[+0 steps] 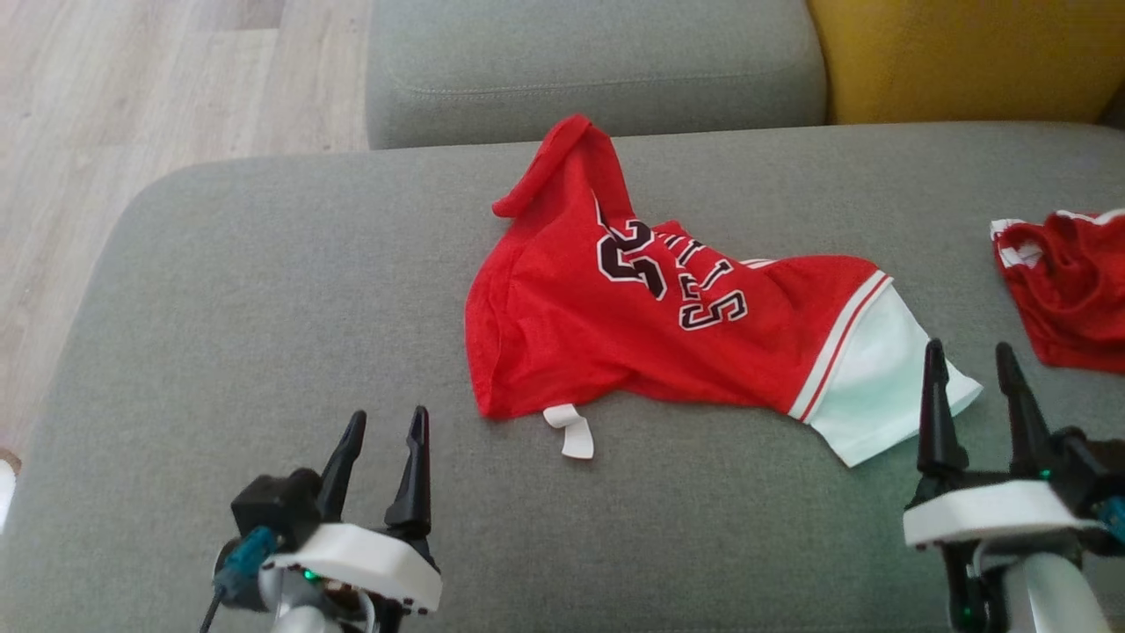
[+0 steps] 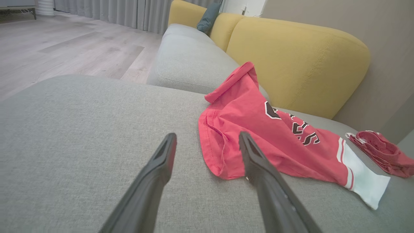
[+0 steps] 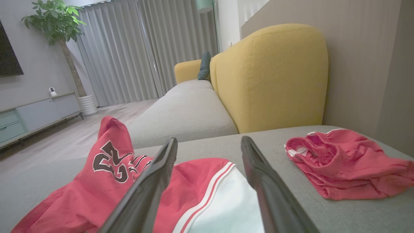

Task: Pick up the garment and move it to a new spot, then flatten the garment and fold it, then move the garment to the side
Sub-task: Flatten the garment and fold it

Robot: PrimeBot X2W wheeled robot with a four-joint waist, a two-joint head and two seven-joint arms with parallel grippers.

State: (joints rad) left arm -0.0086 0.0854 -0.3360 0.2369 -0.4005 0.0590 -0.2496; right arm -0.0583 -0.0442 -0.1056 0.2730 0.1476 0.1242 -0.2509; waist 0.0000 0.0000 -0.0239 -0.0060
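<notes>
Left tool and right tool both stand with fingers apart and hold nothing; we hover low at the near edge of the seat, one to each side of the jersey. The right tool's tips sit over or just beside the white hem; we cannot tell whether they touch it. The left tool is apart from the jersey, near the corner where the tag sticks out.

The jersey lies mid-seat, crumpled, lettering up, one end raised in a peak toward the back, hem end pointing to our right. By our reading nothing of the task shows as done: the jersey is neither lifted, flat nor folded, so the pick-up, the move, the flattening, the fold and the shift aside all remain.

Outward, the seat is bare to our left and in front of the jersey, and that looks the best room for laying it flat. To our right a red bundle lies near the hem but apart from it, and narrows that side. Behind are a gap to another cushion and the yellow backrest. The seat's left edge rounds off to the floor; a jersey dragged there could slide off.
</notes>
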